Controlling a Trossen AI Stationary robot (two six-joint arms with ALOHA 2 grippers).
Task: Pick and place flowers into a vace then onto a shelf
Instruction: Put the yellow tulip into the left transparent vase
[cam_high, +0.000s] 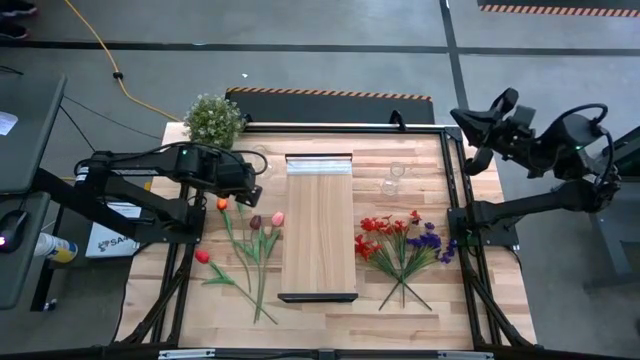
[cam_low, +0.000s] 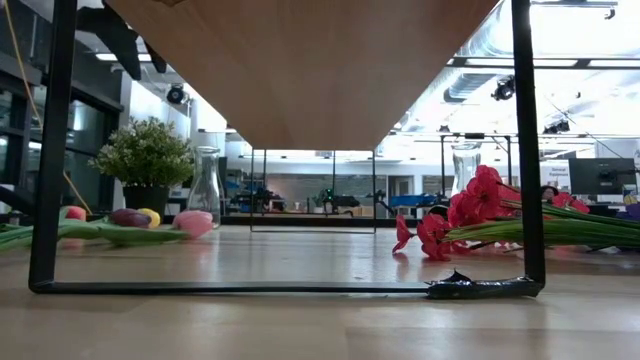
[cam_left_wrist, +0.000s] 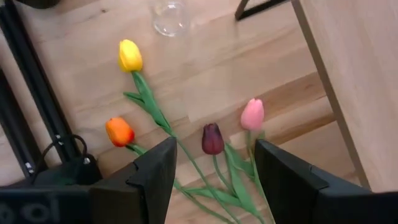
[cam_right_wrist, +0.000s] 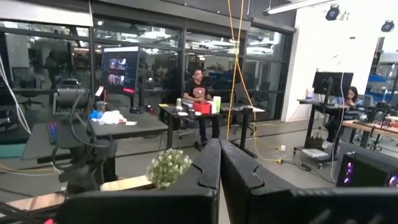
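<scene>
- Well, the left gripper (cam_high: 252, 190) hung above the tulips near the table's (cam_high: 500, 300) left edge, fingers (cam_left_wrist: 155, 177) parted and holding nothing.
- Beneath it lay the yellow tulip (cam_left_wrist: 130, 55), orange tulip (cam_left_wrist: 119, 131), dark purple tulip (cam_left_wrist: 212, 138) and pink tulip (cam_left_wrist: 252, 114), flat on the wood, stems crossing.
- One red tulip (cam_high: 202, 256) sat apart, closer to the left edge.
- The shelf (cam_high: 319, 230) stood along the table's middle.
- A red and purple spray bunch (cam_high: 402, 245) lay toward the right edge.
- Two clear vases showed, one (cam_high: 393, 178) upright by the shelf's far right corner, the other (cam_left_wrist: 170, 17) probably upright too.
- The right gripper (cam_high: 478, 135) waited off the back right corner, fingers (cam_right_wrist: 205, 168) pressed together, empty.
- A potted plant (cam_high: 214, 120) sat at the back left corner.
</scene>
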